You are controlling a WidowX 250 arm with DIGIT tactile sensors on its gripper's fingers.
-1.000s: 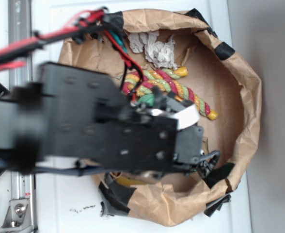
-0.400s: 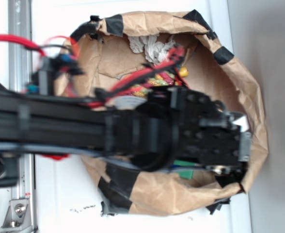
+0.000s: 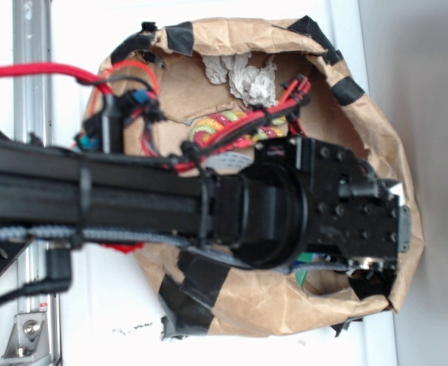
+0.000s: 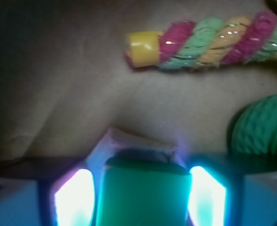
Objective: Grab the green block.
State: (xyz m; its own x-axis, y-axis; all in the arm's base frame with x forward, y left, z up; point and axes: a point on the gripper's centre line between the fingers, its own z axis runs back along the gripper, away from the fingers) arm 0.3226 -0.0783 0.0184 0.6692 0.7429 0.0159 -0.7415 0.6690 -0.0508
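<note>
Sitting directly between the 2 glowing fingers (image 4: 72, 200) of the end effector (image 4: 138, 200): the green block (image 4: 141, 197), at the bottom centre of the wrist view, long axis apparently running toward the camera and out of frame, though the far end is hidden. Bracketing the block closely on both sides, jaws parted roughly to block width; cannot tell whether contact or grip is made. Lying on crumpled brown paper inside the taped paper bag (image 3: 376, 145). Showing in the exterior view only as a green sliver (image 3: 309, 258) under the arm. Appearing flat, matte, sponge-like, likely compressible. Resting just right of the block: a round dimpled green ball (image 4: 263, 125). Lying beyond, well apart: a twisted rope toy (image 4: 209, 42), red, yellow, green, with a yellow end cap.
</note>
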